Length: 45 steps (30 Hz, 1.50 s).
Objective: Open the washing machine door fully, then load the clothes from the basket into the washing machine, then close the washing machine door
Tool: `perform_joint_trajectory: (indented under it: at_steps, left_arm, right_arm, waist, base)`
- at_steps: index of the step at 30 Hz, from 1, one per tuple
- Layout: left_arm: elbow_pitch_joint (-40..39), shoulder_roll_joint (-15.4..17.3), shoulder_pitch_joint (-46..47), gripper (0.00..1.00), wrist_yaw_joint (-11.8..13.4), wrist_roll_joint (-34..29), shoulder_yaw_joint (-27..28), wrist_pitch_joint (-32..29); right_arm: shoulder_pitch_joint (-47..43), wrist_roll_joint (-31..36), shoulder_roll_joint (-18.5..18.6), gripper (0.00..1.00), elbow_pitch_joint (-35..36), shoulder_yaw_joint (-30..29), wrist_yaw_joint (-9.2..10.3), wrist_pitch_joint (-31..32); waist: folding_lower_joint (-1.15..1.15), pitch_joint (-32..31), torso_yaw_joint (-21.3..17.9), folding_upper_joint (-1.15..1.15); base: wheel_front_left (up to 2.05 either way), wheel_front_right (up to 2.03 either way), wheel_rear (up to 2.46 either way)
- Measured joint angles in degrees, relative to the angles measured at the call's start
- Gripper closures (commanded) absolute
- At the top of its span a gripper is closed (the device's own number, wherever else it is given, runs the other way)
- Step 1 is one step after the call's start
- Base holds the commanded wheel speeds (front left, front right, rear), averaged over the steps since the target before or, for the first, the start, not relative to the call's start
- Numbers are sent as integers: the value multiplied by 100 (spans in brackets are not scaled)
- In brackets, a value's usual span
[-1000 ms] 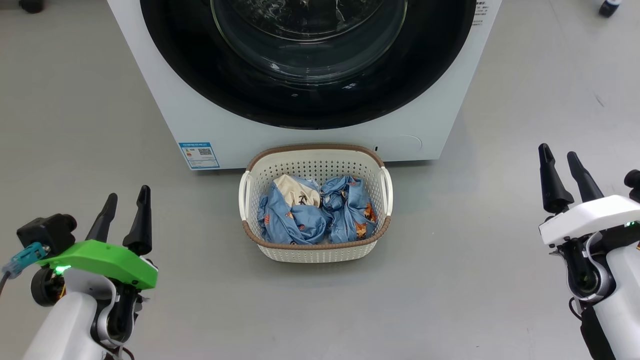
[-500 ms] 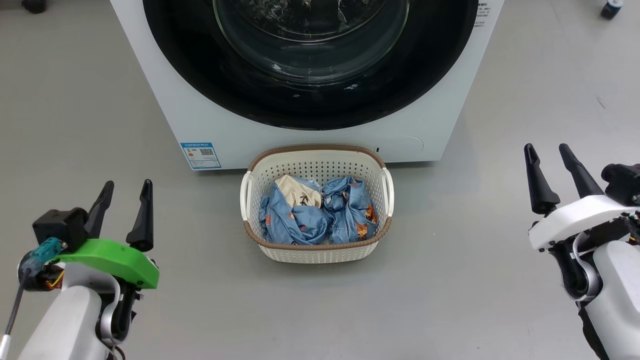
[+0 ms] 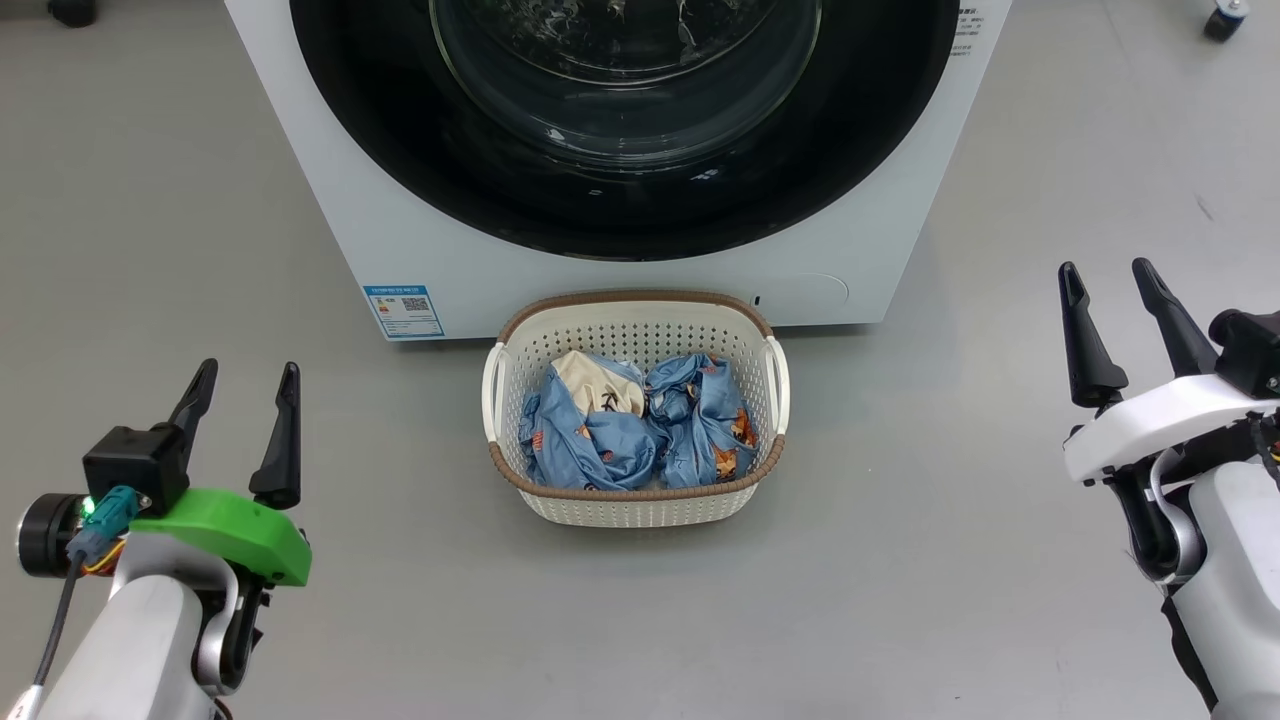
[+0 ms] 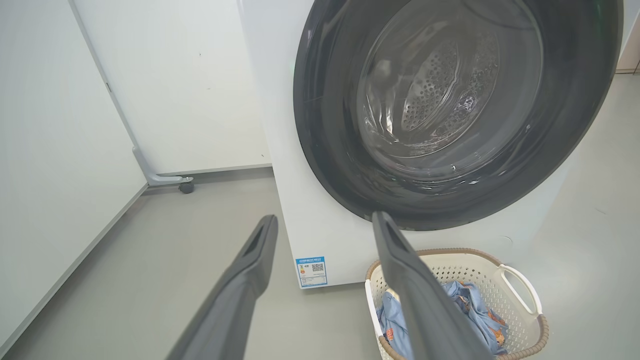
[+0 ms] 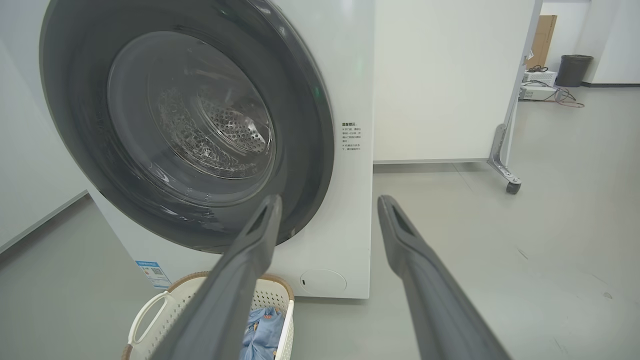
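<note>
Door-opening is the step in hand: the washing machine door (image 3: 620, 120) sits shut, flush in the front of the white washing machine (image 3: 330, 190), its black ring and domed glass unbroken in both wrist views. To do it well, I judge that one gripper should go for the outer edge of the ring. Which side carries the latch I cannot tell. It should catch the edge firmly, then follow the door's arc rather than pull straight out, carrying on until the door stands fully back. The basket (image 3: 630, 299) stands on the grey floor (image 3: 150, 250) just in front of the machine, below the door, with the clothes (image 3: 640, 425) bunched inside, so an arm working low should stay above its rim.

The left gripper (image 3: 248, 367) hovers over bare floor at the robot's left, well apart from the basket. Its fingers are spread with a plain gap, nothing between them and touching nothing. The right gripper (image 3: 1105, 266) is the same — fingers parted, empty, over the floor to the right of the machine's corner and short of the door.
</note>
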<state>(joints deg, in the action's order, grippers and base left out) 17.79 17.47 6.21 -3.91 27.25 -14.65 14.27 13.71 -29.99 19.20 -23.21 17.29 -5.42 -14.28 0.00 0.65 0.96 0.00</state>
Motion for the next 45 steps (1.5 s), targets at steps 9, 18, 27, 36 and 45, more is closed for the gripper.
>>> perform_joint_trajectory:
  at_steps: [9,18,27,36,45]
  left_arm:
    - [180,-32,-1,0,112,-15,204,1]
    - [322,-67,-2,0,250,-16,347,1]
    - [356,-172,-2,0,312,-54,437,1]
    - [389,-179,-1,0,319,-153,468,1]
    - [393,-209,1,0,315,-213,503,1]
  right_arm:
    - [7,-16,-129,0,-99,-132,-1,-3]
    - [7,-31,-213,0,-177,-242,0,-3]
    - [7,-24,-218,0,-315,-234,-5,-3]
    - [7,-9,-234,0,-479,-145,-52,-3]
    - [7,3,-254,0,-641,-103,-58,-3]
  waist:
    - [0,-2,-12,0]
    - [0,3,-29,0]
    - [0,18,-28,0]
    - [0,6,-20,0]
    - [0,6,-19,0]
  base:
    - [0,0,0]
    - [0,0,0]
    - [0,0,0]
    - [0,0,0]
    - [0,0,0]
